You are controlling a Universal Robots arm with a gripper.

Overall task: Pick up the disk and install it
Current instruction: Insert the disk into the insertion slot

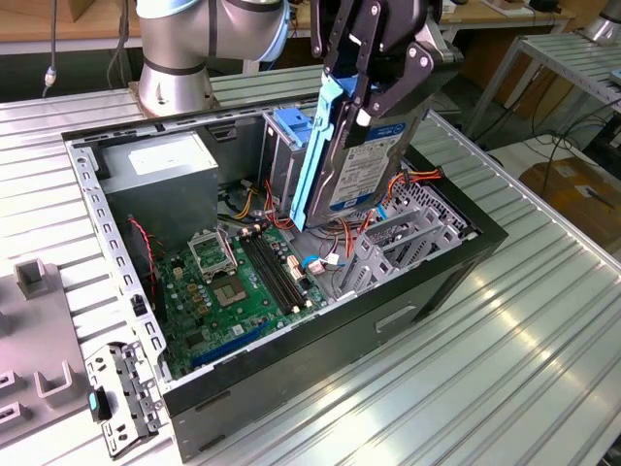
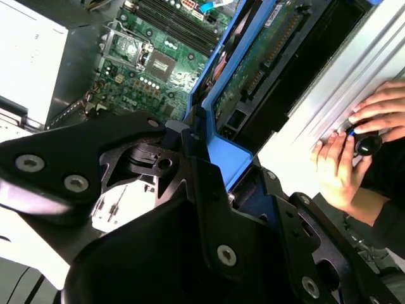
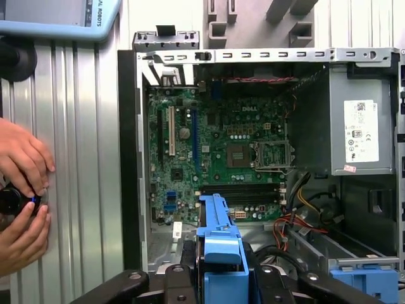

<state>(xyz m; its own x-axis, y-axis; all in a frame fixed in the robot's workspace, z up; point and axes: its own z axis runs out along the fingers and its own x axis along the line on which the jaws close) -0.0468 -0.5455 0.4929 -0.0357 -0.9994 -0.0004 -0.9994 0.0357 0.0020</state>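
Blue-framed disk (image 1: 364,165) gripped on edge by closed gripper (image 1: 375,102), held above open case (image 1: 291,364), near cage (image 1: 278,160) at far side. Install step in hand; square alignment with cage judged needed.

1. A silver aluminium tabletop (image 1: 466,369), ribbed lengthwise, is seen carrying everything.
2. An open black metal computer case (image 1: 388,325) is laid on its side near the middle.
3. A grey moulded plastic fixture plate (image 1: 29,359) is placed at the exterior view's left, near the case.
4. A small perforated silver metal bracket (image 1: 121,398) is laid flat just beside the case's corner.
5. The arm's round silver base (image 1: 175,83) is set behind the case.
6. In the first wrist view, one hand (image 3: 22,161) and another hand (image 3: 25,237) are rested around a small black knob (image 3: 11,199), apart from the case; a blue-rimmed flat tablet (image 3: 57,19) is laid near them.
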